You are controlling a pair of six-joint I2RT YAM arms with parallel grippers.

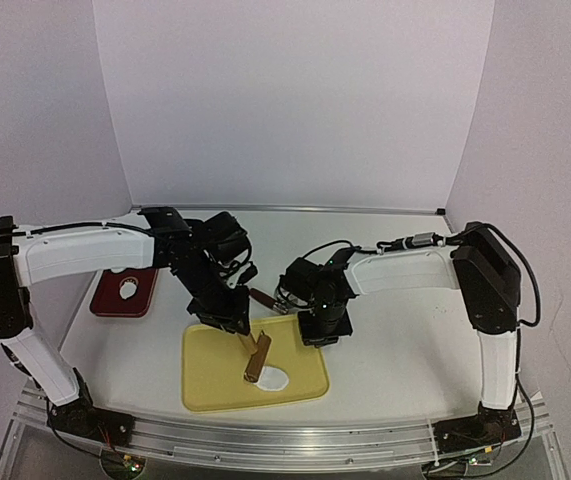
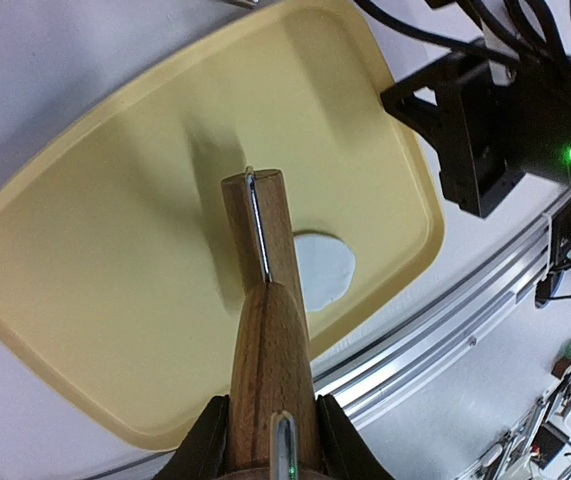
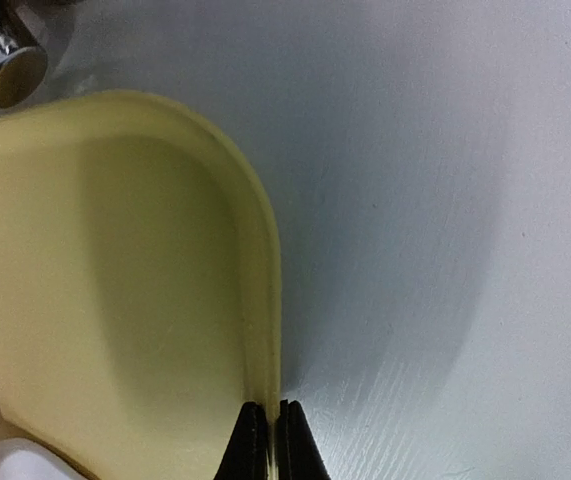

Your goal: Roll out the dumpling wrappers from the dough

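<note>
Yellow tray rim meets closed right hand; top view hides contact.

Tray's left half is wide open on the yellow tray. The rolling pin slants across the middle, and the right gripper sits closed at the right rim.

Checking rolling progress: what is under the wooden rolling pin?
A flat white dough disc on the yellow tray shows beside the rolling pin. The pin hides the disc's other edge, and whether they touch cannot be told.
</note>
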